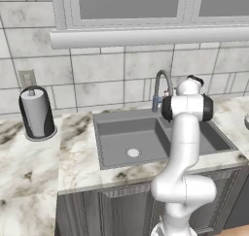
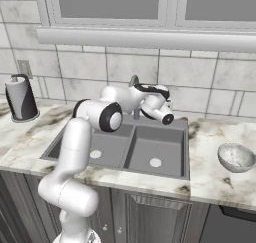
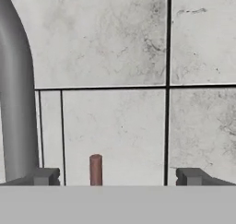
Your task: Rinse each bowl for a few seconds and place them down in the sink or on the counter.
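I am rising from in front of the dark cabinets, my lower link standing up over the front edge of the counter (image 2: 210, 179) and my elbow bending above the left basin of the sink (image 2: 165, 172). From there my forearm is reaching across the basins toward the back wall, and my wrist is turning level so that my end effector (image 3: 117, 176) is pointing straight at the tiles. Its two fingertips (image 3: 44, 176) are standing wide apart with nothing between them. In the hand view a small reddish-brown rod (image 3: 96, 169) is showing between them, and the grey faucet (image 3: 16, 103) is curving up just to one side. The mottled grey-white bowl (image 2: 236, 157) is sitting upright on the counter to the right of the sink, well apart from my hand. Far off on the left, a paper towel holder (image 1: 36, 112) is standing by the wall.
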{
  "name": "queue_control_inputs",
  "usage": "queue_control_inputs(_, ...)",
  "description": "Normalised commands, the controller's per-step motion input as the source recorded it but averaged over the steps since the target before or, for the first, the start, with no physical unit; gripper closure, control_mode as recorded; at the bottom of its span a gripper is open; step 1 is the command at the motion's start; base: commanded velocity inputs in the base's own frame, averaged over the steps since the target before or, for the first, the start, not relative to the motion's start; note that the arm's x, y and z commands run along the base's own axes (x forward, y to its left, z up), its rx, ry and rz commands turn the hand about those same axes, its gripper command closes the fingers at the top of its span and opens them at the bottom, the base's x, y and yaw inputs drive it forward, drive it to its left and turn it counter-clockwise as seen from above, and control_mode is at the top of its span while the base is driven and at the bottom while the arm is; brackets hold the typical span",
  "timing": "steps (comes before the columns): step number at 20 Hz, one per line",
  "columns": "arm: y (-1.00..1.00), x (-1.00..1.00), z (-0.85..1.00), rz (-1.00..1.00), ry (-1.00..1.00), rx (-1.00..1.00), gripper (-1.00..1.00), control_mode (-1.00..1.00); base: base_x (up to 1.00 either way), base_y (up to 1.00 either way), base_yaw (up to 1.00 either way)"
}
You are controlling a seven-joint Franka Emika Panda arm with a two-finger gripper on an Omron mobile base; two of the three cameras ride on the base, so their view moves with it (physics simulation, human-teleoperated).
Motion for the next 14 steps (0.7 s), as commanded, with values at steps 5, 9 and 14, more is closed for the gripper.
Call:
queue_control_inputs(5,-0.05,0.33,-0.13,0.0,0.02,0.0,-1.0,-1.0,0.0,0.0,0.0)
queue_control_inputs(9,-0.11,0.31,-0.2,0.0,0.04,0.02,-1.0,-1.0,0.0,0.0,0.0)
queue_control_inputs(14,-0.11,0.31,-0.15,0.0,0.02,0.02,-1.0,-1.0,0.0,0.0,0.0)
